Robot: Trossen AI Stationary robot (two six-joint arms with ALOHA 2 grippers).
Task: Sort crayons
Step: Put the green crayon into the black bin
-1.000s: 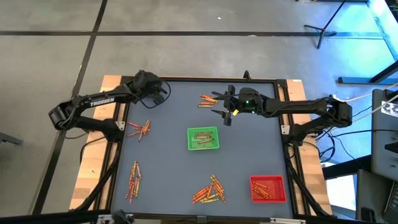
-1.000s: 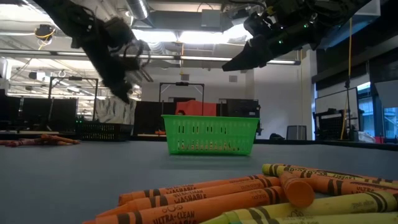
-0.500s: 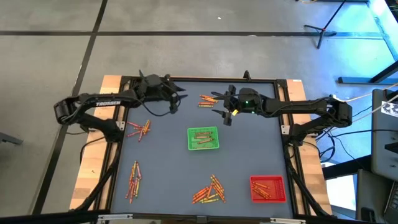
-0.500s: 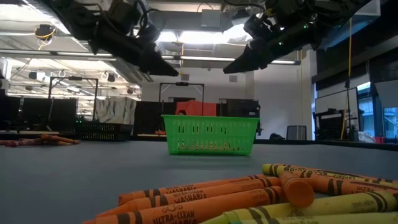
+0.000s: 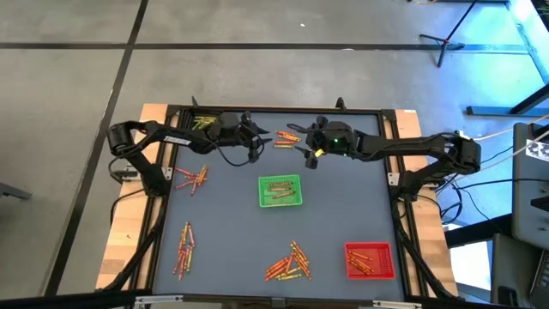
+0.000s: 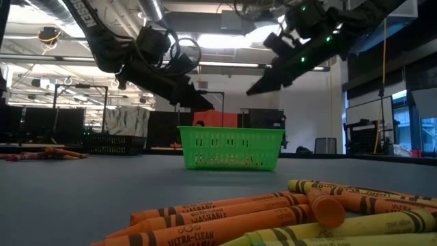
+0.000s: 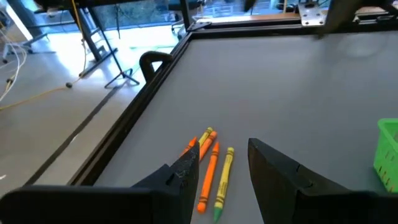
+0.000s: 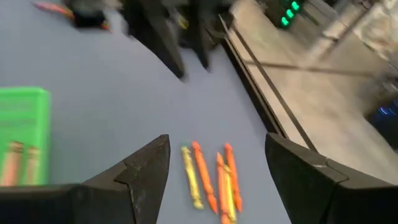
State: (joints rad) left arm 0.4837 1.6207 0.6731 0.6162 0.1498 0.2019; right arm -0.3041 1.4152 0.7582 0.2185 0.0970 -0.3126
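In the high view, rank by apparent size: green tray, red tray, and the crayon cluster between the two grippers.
1. Green tray and red tray: look alike, not ranked apart.
2. Crayon cluster: clearly smallest.

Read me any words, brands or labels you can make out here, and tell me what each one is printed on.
"ULTRA-CLEAN WASHABLE": on the orange crayons nearest the low camera.
"ULTRA-": start of the wrapper on a yellow crayon at right.
White lettering on the left arm: too small to read.
Lettering on the green tray: too blurred to read.
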